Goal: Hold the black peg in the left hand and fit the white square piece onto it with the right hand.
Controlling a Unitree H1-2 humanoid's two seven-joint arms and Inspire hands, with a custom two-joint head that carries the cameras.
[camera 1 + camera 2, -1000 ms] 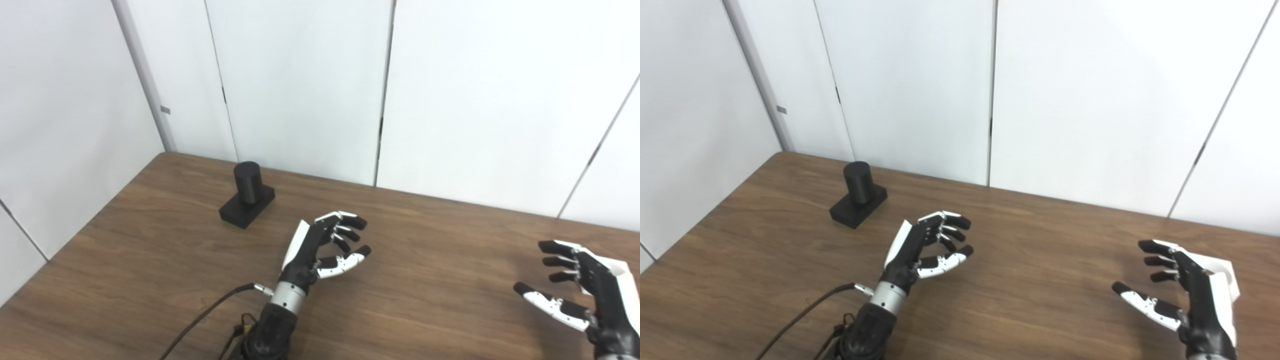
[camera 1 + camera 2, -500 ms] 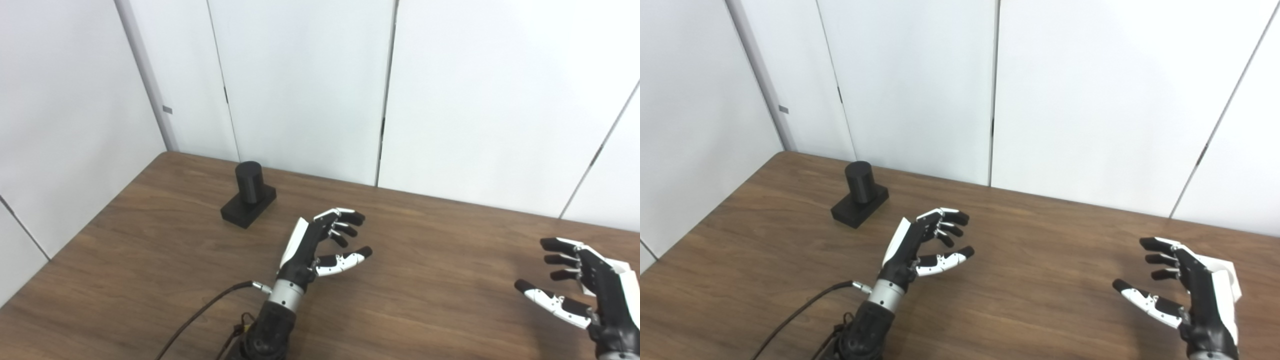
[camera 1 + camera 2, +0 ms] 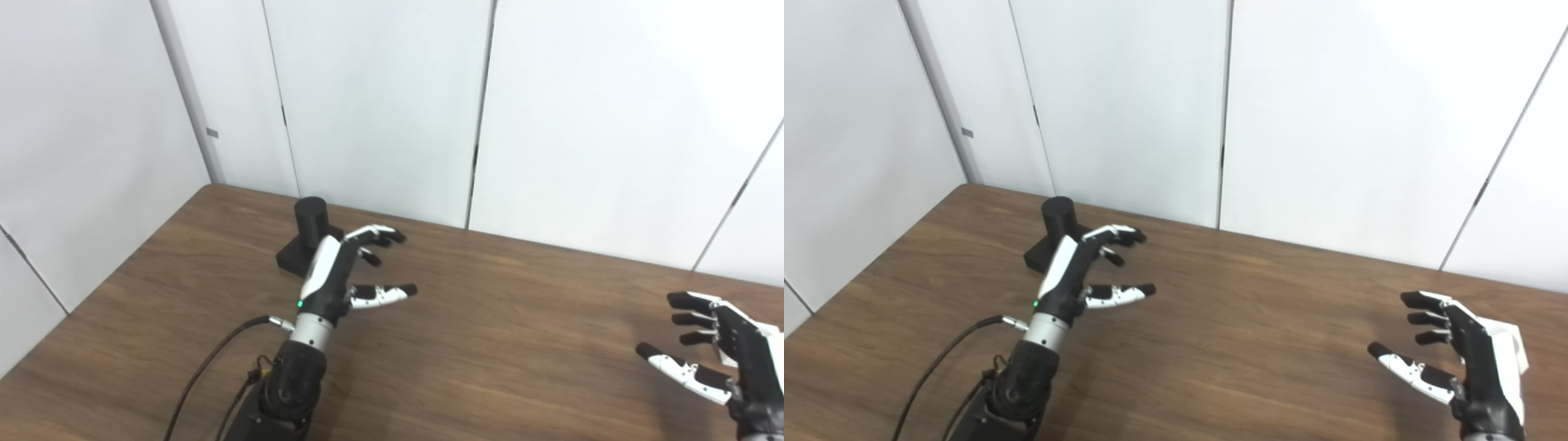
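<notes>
Our left hand (image 3: 343,269) is spread and empty, hovering just beside the upright black peg (image 3: 310,222) near the table's (image 3: 490,367) far left corner. Our right hand (image 3: 1464,355) is spread, empty; the white square piece (image 3: 1516,346) lies behind it.

Left hand (image 3: 343,272): black frame showing a white back shell, white finger segments, black tips. A green light (image 3: 299,304) is glowing above the silver wrist collar (image 3: 309,331). A black cable (image 3: 205,373) is plugging in at the wrist. Right hand (image 3: 1464,352): matching black-and-white build.
</notes>
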